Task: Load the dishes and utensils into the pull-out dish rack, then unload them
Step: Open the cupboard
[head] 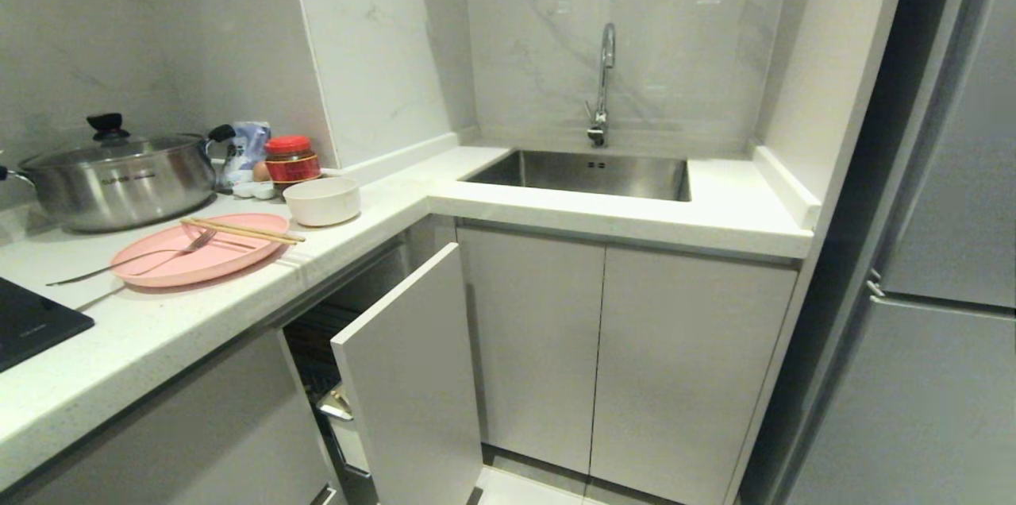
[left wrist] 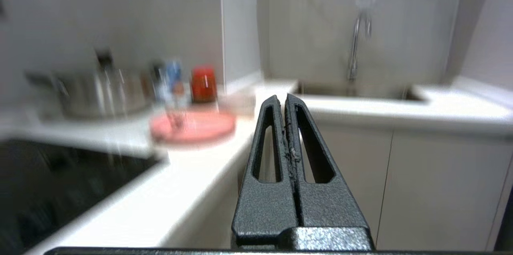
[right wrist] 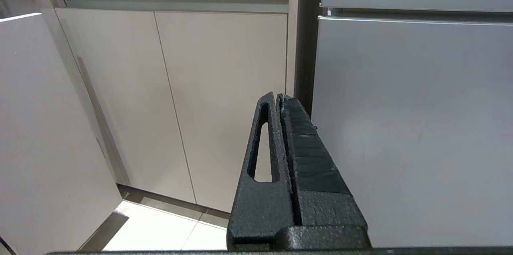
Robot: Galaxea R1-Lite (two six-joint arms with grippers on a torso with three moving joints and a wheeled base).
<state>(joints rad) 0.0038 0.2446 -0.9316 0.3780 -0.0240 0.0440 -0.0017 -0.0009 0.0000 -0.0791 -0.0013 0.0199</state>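
My left claw and right claw: both pressed closed, empty. Pink plate with fork, chopsticks near tabletop front edge; bowl just beside.

No text legible in any view. Steel pot: dark brand mark on its side wall, letters too small to read. Cooktop: faint light marking near its front edge, unreadable. Red-lidded jar: red label, print not resolvable. Blue-and-white packet left of the jar: printing not legible.
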